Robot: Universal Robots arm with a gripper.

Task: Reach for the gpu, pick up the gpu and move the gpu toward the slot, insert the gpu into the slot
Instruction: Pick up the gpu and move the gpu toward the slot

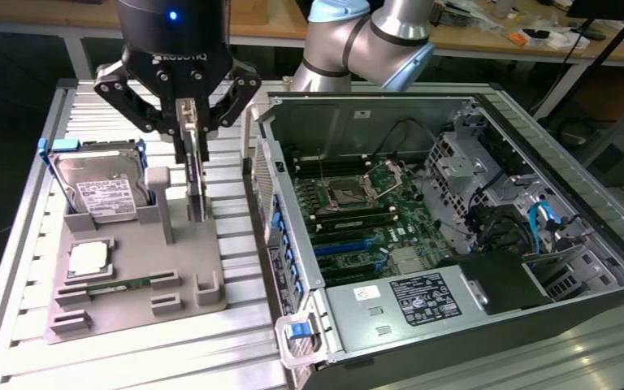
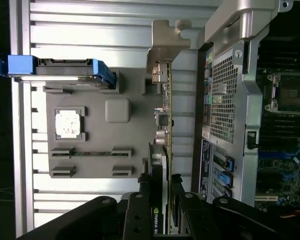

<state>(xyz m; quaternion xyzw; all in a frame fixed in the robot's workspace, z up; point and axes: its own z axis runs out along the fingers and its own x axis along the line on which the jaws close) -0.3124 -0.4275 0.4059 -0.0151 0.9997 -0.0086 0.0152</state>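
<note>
1. Exterior view: clamps tool (image 1: 195,153) on the gpu (image 1: 196,199), upright in the grip above the grey holder (image 1: 127,294), well apart from the slot (image 1: 343,246).
2. Looks like pick-up; calls for a move toward the slot.

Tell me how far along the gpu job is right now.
Done: the reach; the hand is at the gpu's top edge. In hand: the pickup; the gpu is held upright above its gray holder, and it is gripped. Left: the move and insertion; the blue slot holds no card.
</note>
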